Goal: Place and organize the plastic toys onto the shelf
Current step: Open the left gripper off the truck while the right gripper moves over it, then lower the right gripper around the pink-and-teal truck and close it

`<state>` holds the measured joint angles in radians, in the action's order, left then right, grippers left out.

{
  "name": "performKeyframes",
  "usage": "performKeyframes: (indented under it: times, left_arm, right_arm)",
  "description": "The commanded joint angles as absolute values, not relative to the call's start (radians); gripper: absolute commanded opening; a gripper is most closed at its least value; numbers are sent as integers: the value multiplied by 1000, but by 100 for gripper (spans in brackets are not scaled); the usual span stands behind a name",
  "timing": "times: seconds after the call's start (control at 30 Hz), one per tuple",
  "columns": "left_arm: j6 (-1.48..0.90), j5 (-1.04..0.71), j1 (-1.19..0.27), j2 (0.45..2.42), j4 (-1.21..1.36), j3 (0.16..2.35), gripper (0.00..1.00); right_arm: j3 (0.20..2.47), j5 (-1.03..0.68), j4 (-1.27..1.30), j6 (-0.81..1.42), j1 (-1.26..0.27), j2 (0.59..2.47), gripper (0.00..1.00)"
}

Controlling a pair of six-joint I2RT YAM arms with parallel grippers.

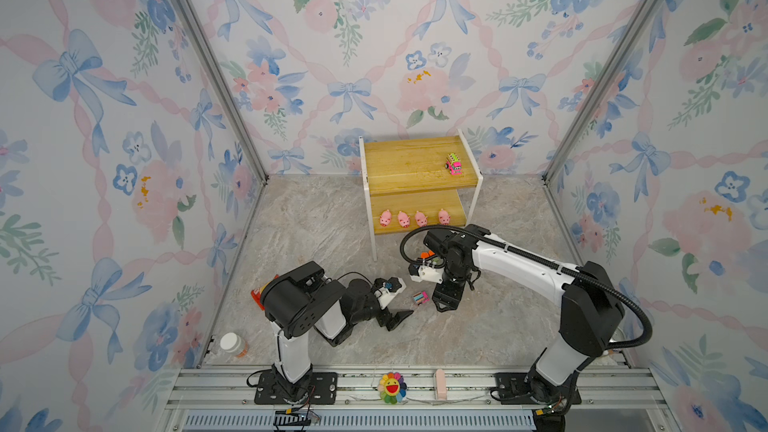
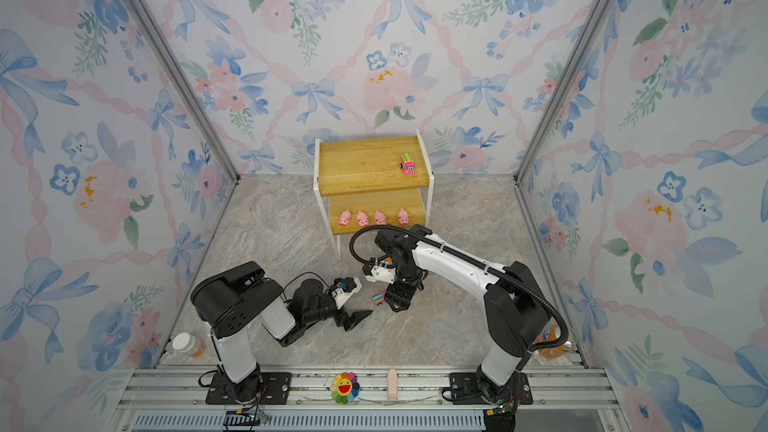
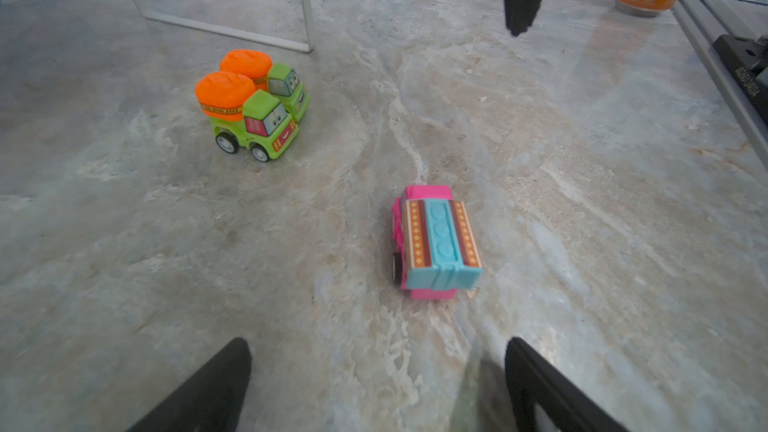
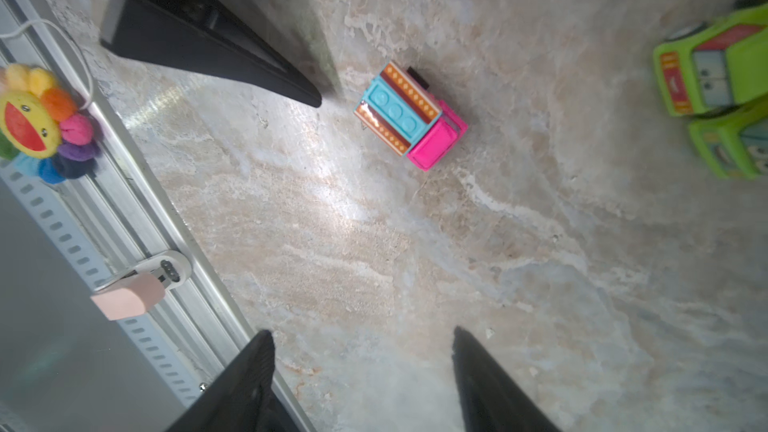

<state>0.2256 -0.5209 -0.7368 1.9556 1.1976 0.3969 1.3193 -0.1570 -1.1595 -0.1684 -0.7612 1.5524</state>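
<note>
The shelf (image 1: 407, 164) stands at the back wall. A pink truck (image 1: 454, 164) sits on its top board and several pink pigs (image 1: 403, 219) line the lower board. Another pink truck (image 1: 420, 297) with a striped top (image 3: 436, 243) lies on the floor between my grippers. My left gripper (image 1: 401, 320) is open and low, just left of it, with nothing between its fingers (image 3: 224, 371). My right gripper (image 1: 444, 307) is open just right of it, and also empty (image 4: 361, 334). Two green trucks (image 3: 253, 114) with orange tops stand side by side near the shelf leg, mostly hidden under the right arm in both top views.
A rainbow flower (image 1: 392, 387) and a pink block (image 1: 439, 384) sit on the front rail. A white-lidded jar (image 1: 232, 344) and a red packet (image 1: 257, 295) lie at the left. An orange can (image 2: 555, 342) stands at the front right.
</note>
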Motion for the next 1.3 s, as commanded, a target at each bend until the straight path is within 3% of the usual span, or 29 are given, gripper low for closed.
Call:
performKeyframes:
  times: [0.0, 0.1, 0.13, 0.17, 0.57, 1.27]
  left_arm:
    - [201, -480, -719, 1921, 1168, 358, 51]
    - [151, -437, -696, 1882, 1168, 323, 61]
    - [137, -422, -692, 1872, 1168, 311, 96]
    - [125, -412, -690, 1863, 1168, 300, 98]
    - [76, -336, -690, 1815, 1255, 194, 96]
    - [91, -311, -690, 1844, 1271, 173, 96]
  right_arm:
    - [1305, -183, -1164, -215, -767, 1565, 74]
    - [1300, -188, -1149, -275, -769, 1591, 75]
    - [1300, -188, -1141, -299, -771, 1600, 75]
    - [1299, -191, -1132, -326, -773, 1609, 75]
    - [1352, -122, -1002, -621, -773, 1757, 67]
    - [1360, -143, -831, -773, -787, 1874, 58]
